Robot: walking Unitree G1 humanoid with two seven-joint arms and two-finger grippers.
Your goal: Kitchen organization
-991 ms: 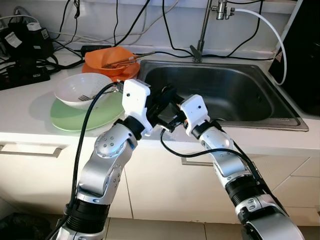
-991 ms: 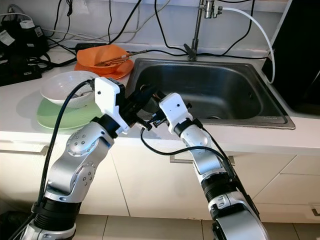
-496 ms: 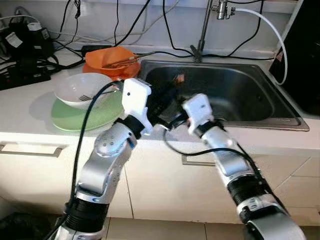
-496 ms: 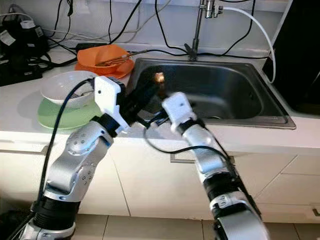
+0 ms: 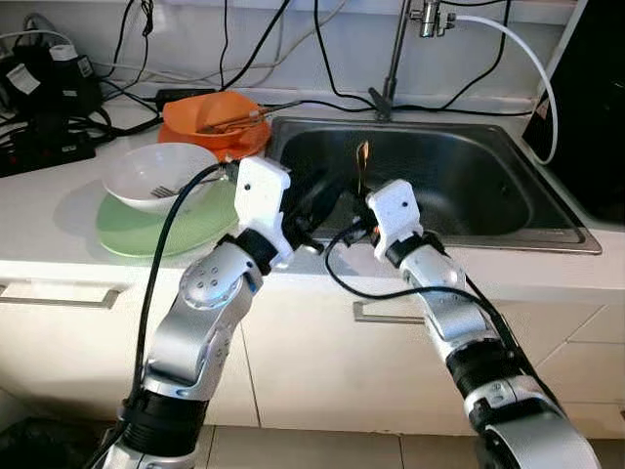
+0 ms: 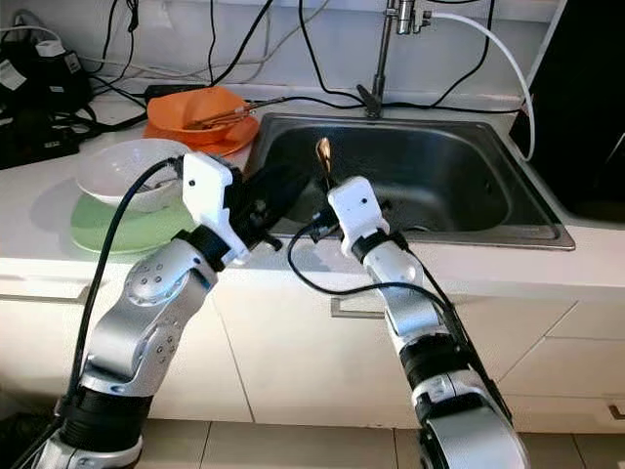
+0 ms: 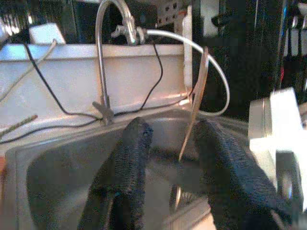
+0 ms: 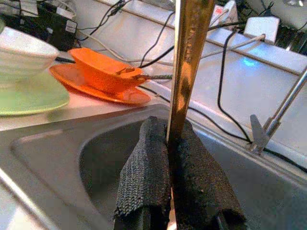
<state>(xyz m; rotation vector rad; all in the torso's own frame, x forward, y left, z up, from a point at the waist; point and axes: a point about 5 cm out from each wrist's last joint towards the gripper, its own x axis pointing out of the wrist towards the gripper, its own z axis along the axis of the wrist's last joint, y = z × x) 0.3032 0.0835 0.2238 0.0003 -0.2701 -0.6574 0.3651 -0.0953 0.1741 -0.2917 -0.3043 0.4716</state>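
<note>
A slim gold-coloured metal utensil (image 5: 362, 158) stands upright over the front of the steel sink (image 5: 547, 239). My right gripper (image 8: 168, 132) is shut on its lower shaft (image 8: 189, 57). My left gripper (image 7: 170, 134) hangs open just to the left of it, over the sink's front left corner, with nothing between its fingers. From the left wrist view the utensil (image 7: 197, 96) rises just beyond the open fingers. In the head view the right gripper (image 6: 327, 207) sits at the counter's front edge.
A white bowl (image 5: 161, 174) with a fork rests on a green plate (image 5: 146, 233) left of the sink. Behind it an orange bowl (image 5: 210, 115) holds utensils. A faucet (image 5: 391, 59) and hose rise at the back. Cables and power bricks (image 5: 44, 107) crowd the back left.
My right gripper has swung the utensil up to stand upright and shifted slightly right. The two grippers were pressed close together a second ago and now stand apart.
</note>
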